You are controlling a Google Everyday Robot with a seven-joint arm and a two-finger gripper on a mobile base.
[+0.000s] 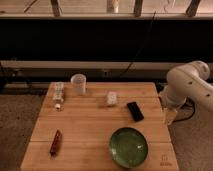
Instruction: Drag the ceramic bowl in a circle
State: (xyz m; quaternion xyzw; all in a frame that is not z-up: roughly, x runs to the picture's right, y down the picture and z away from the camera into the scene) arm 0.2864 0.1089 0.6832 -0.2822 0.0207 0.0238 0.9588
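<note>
Pincer of mine hangs well above worktop height at the end of my white arm, just off the right-hand edge of the wooden worktop, about level with the middle of that edge. Whether it is released or clenched I cannot tell. It stands apart from everything lying on the wood.

Nearest to it, a little to its left, lies a flat black slab, set at a slant. Below and to the left of the pincer, toward the camera, sits the green bowl, wide, shallow and glossy with a darker rim. It rests flat on the worktop close to the front edge, near the pincer but not touching it.

Left again past the black slab, and slightly farther back, is a small white block. Farther left still, by the back edge, a white cup stands upright. Well away from the pincer, at the far back corner, I see a small clear jar with a tiny pale thing just in front of it. A red-brown stick lies near the far front corner, about as far from the pincer as anything here.

Behind the worktop a black cable climbs the dark wall, up and to the left of the pincer.
</note>
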